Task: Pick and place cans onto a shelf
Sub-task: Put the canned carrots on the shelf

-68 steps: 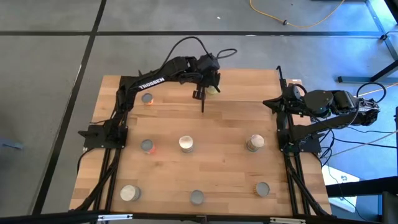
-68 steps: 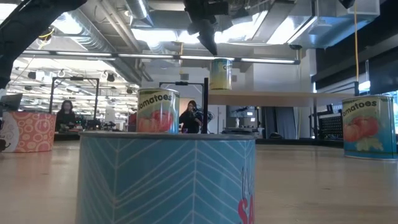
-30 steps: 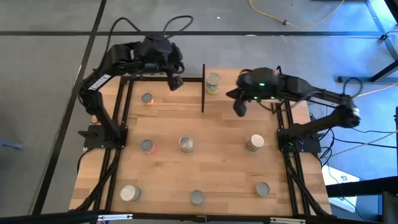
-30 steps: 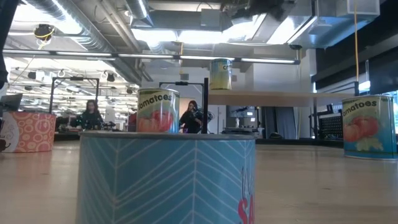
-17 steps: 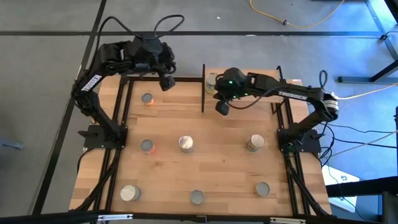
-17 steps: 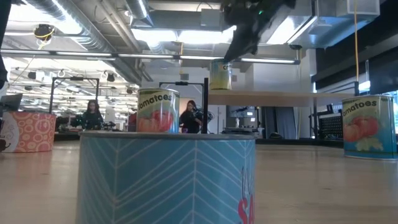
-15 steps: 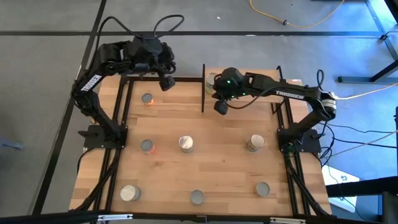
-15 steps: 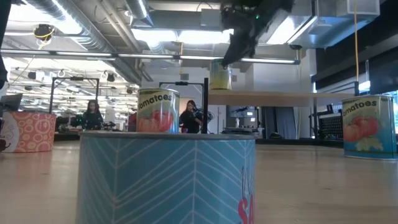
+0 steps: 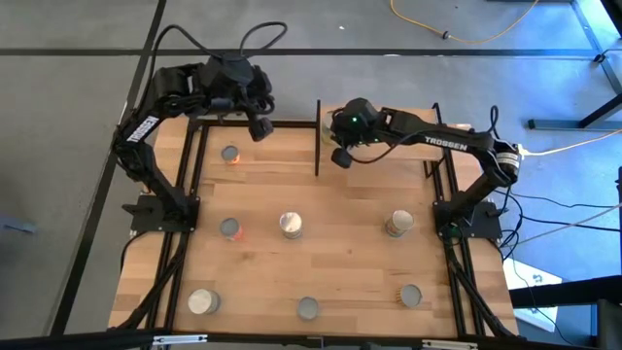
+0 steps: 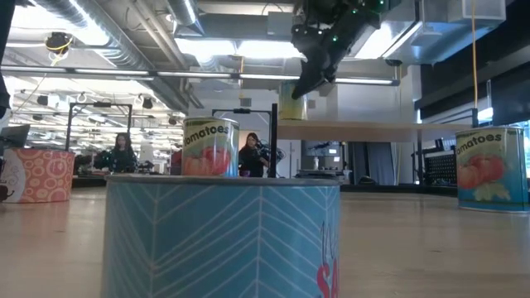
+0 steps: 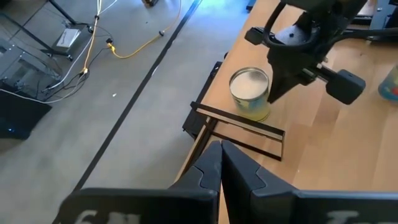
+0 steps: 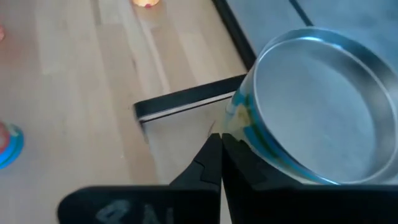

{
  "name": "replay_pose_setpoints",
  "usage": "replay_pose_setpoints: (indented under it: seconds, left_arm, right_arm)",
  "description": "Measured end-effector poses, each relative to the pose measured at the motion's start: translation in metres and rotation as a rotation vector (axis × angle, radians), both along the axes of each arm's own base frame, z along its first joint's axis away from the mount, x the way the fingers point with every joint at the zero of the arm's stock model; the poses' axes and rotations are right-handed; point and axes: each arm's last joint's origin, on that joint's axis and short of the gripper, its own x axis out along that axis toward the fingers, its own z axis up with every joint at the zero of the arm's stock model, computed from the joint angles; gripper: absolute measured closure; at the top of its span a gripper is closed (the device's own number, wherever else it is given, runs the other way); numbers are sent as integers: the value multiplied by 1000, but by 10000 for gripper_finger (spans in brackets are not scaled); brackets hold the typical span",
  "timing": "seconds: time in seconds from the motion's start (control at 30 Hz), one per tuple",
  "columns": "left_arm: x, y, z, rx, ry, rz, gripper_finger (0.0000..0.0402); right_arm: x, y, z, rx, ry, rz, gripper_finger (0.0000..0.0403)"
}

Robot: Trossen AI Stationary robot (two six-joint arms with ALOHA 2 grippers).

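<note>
A can with a green-yellow label stands upright by its base on the light-wood shelf at the table's far edge. It also shows in the low view, the left wrist view and the right wrist view. My right gripper is shut, and its tips are close beside this can's wall on the near side. My left gripper is shut and empty, raised over the table's far left. Several more cans stand on the table, among them one at the middle. My right gripper's shut fingertips slant down close beside the can's side wall, just below its rim. I cannot tell whether they touch it. The can stands upright on the shelf board.
The shelf's black post stands just left of the can. Cans stand at the far left, mid left, mid right and along the near edge. People show in the room behind.
My right gripper has swung from the shelf's right part toward the table's left and far edge, and has come down beside the can on the shelf. My left gripper has drawn a little toward the table's left.
</note>
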Motion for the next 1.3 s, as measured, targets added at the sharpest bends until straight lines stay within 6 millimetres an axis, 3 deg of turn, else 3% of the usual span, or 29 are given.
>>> replay_pose_setpoints:
  seconds: [0.63, 1.07, 1.3]
  left_arm:
    - [-5, 13, 0, -5, -1, 47, 401]
    - [-8, 15, -3, -18, 34, 62, 401]
    - [-9, 15, -4, -21, 42, 62, 401]
  right_arm:
    - [-6, -33, -2, -111, -3, 3, 397]
    - [-10, -31, -6, -46, 29, 40, 397]
    - [-10, -35, -4, -154, 76, -3, 397]
